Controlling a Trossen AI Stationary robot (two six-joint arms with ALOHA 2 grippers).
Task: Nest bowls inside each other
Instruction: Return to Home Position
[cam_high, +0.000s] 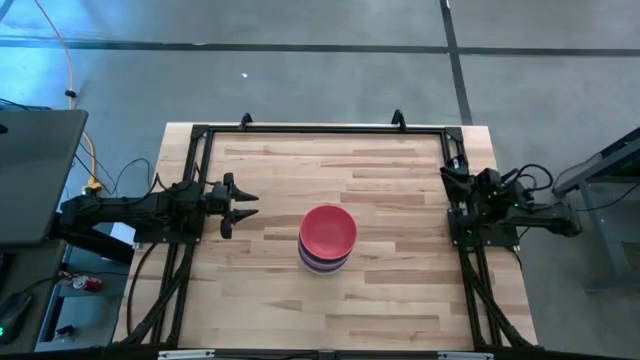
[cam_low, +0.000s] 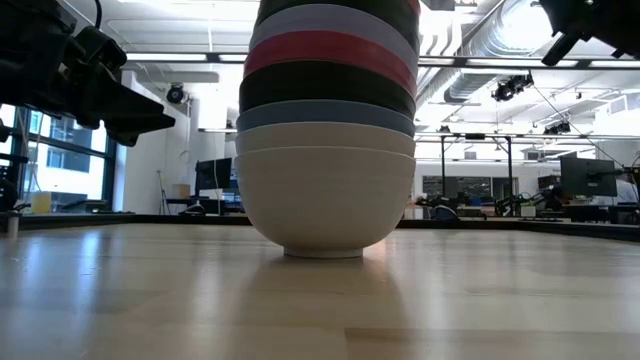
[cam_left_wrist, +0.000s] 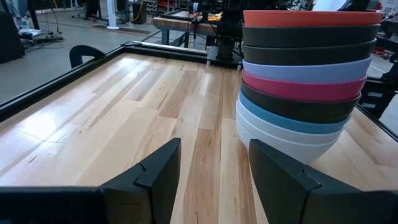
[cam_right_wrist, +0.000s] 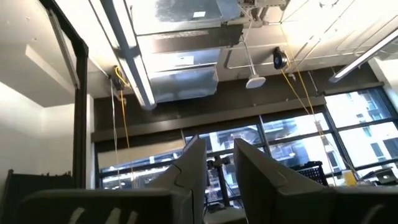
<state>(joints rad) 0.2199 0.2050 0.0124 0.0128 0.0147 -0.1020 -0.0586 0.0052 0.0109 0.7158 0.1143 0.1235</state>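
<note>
The bowls (cam_high: 327, 239) stand nested in one stack at the middle of the table, red on top, then black, lavender, magenta, black, blue and white ones (cam_left_wrist: 305, 81). The lowest white bowl (cam_low: 325, 215) rests by its foot on the wood. My left gripper (cam_left_wrist: 214, 155) is open near the table's left edge (cam_high: 243, 206), roughly level and pointing at the stack, a short way from it. My right gripper (cam_right_wrist: 221, 163) is drawn back at the table's right edge (cam_high: 452, 178) and tipped up at the ceiling. Its fingers stand a little apart with nothing between them.
A black metal frame (cam_high: 320, 130) runs along the table's far edge and down both sides, where the arms are mounted. Bare wood (cam_high: 300, 320) lies all around the stack. A dark case (cam_high: 35, 175) sits beyond the table's left edge.
</note>
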